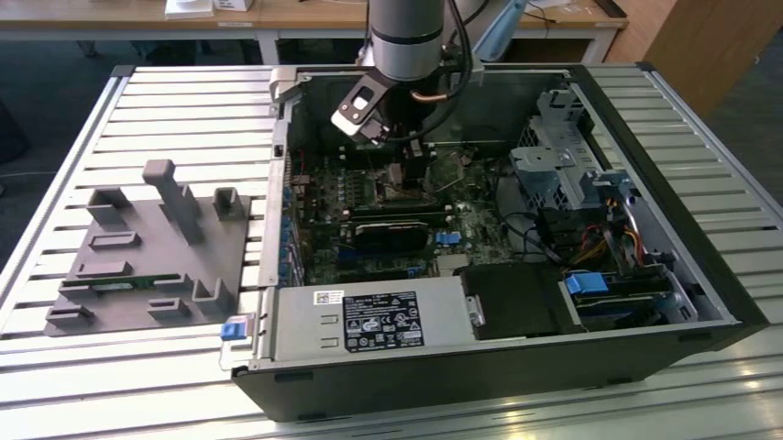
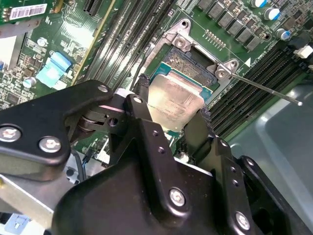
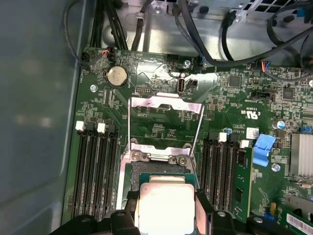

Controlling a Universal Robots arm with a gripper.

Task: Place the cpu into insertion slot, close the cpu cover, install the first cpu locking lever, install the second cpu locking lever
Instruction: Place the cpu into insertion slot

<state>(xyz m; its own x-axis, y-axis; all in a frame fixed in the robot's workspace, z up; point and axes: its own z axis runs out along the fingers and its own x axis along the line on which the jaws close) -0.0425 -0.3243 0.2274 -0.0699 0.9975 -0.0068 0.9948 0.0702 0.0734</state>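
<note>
The arm point(image 1: 406, 32) was a silver-grey cylinder ringed by a black band. Black cables point(image 1: 464, 50) and a copper-coloured tube point(image 1: 431, 94) ran along its side toward the exterior view's right. A white-and-black block point(image 1: 358, 110) sat at the wrist. The gripper point(image 2: 172, 100) was matte black, built of angular plates fastened with silver screws point(image 2: 177, 197). Its two fingers point(image 2: 145, 120) were slim black bars dotted with small holes.

A black-and-white label point(image 1: 380, 321) with small print and symbols sits on the power supply point(image 1: 367, 344). A white barcode sticker point(image 2: 27, 11) lies on the green circuit board point(image 2: 73, 34), and a white certification mark point(image 3: 247, 113) is printed on it. A white triangle point(image 2: 253, 62) marks the socket point(image 2: 193, 66) corner. Any print on the chip point(image 2: 176, 100) cannot be made out.
</note>
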